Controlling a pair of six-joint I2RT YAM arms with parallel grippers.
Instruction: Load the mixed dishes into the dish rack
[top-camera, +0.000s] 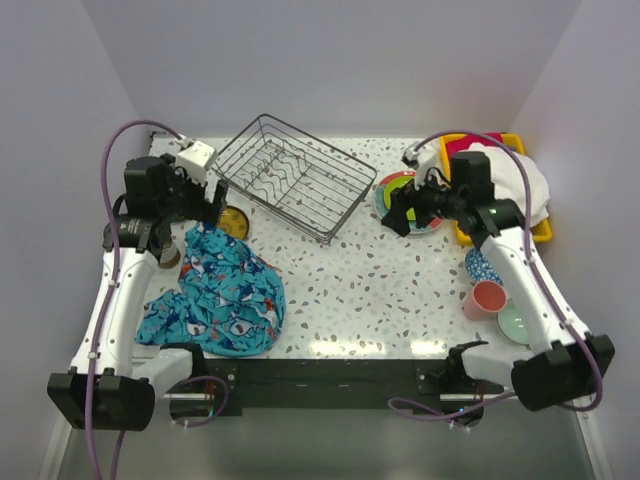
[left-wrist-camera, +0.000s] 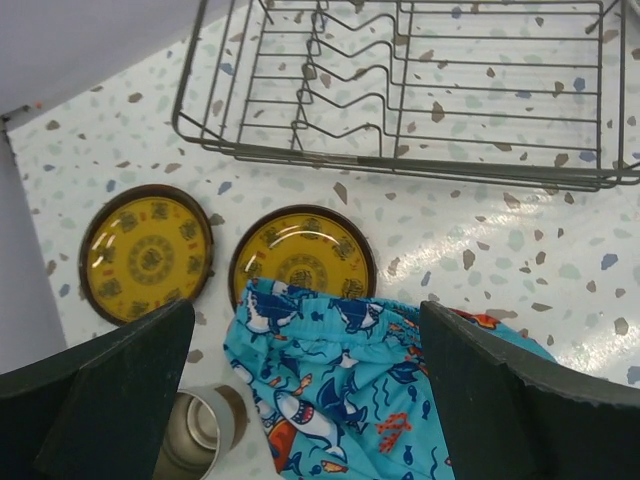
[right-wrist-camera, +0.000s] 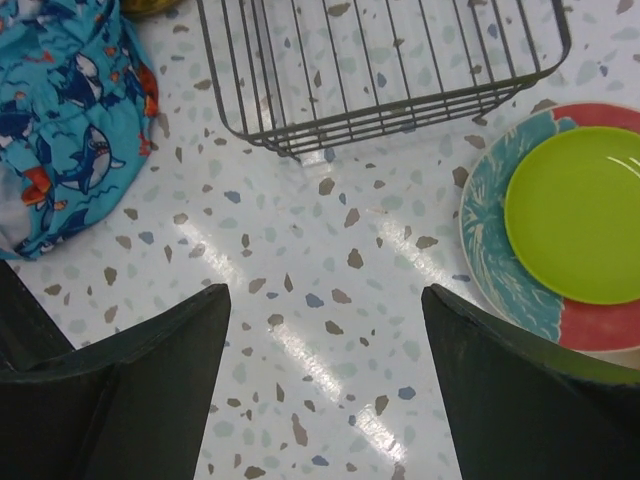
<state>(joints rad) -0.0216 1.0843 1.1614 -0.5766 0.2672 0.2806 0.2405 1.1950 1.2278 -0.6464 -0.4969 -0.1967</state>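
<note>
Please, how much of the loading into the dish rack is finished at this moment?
Done: nothing; the dish rack is empty.
In hand: nothing; the left gripper and the right gripper are open and hold nothing.
Left: the lime-green plate lying on the teal-and-red plate, the yellow plates, the pink cup and the mint bowl, all outside the rack.

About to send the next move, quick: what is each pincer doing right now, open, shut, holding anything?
Left pincer: open, holding nothing.
Right pincer: open, holding nothing.
</note>
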